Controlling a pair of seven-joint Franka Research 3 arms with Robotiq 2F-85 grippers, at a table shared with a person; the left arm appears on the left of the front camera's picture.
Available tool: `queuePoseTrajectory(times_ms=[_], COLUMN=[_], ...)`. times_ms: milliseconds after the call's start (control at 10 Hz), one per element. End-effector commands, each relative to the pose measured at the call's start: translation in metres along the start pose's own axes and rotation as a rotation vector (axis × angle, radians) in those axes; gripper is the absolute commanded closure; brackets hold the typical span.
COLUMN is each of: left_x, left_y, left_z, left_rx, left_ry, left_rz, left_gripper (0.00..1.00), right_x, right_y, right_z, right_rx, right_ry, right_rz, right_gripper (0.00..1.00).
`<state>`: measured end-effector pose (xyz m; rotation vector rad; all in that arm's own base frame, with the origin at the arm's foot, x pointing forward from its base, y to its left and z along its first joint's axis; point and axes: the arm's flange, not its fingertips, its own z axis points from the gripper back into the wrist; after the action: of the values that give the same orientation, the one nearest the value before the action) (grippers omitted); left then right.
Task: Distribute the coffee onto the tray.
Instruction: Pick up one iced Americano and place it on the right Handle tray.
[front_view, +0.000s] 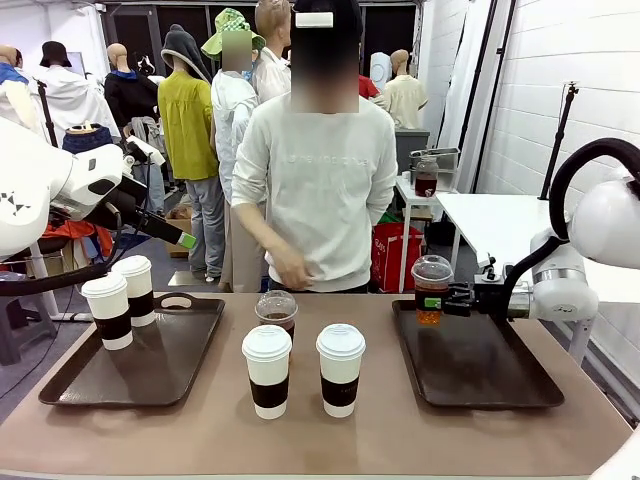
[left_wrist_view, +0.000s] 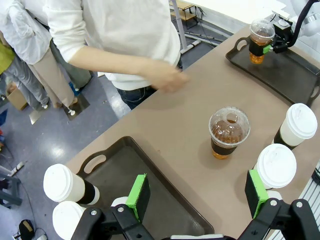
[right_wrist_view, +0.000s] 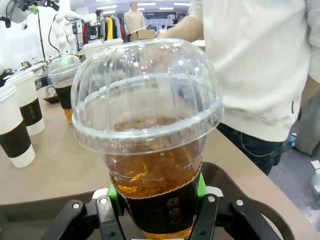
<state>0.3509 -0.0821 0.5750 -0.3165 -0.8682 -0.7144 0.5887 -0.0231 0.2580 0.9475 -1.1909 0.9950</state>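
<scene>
Front view: the right gripper (front_view: 448, 299) is clamping the sleeve of a dome-lidded cup (front_view: 432, 290) over the far left corner of the right tray (front_view: 490, 372). I cannot tell whether its base is touching. The rest of that tray is lying bare. A second dome cup (front_view: 277, 310) is standing half hidden behind the mid-table paper cups (front_view: 268, 370).

Left wrist view: the left gripper (left_wrist_view: 197, 195) is hanging wide open and empty over the edge of the left tray (left_wrist_view: 120, 165). The bottom edge is cutting off one of the tray's two white cups (left_wrist_view: 67, 185).

Right wrist view: the held cup's base is running off the bottom edge.
</scene>
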Motion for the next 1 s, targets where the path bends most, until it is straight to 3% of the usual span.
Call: queuePoseTrajectory(times_ms=[0,900], left_x=[0.0,0.0], left_y=[0.001,0.001], left_z=[0.0,0.0], left_rx=[-0.019,-0.019], left_ry=[-0.008,-0.008], left_rz=[0.006,0.006], left_gripper=[0.0,0.0], right_x=[-0.001,-0.026], right_y=[-0.013,-0.033], right_z=[-0.001,-0.015], right_rx=[-0.005,-0.039], right_ry=[-0.08,-0.046], right_rz=[0.02,-0.013], right_gripper=[0.4,0.4])
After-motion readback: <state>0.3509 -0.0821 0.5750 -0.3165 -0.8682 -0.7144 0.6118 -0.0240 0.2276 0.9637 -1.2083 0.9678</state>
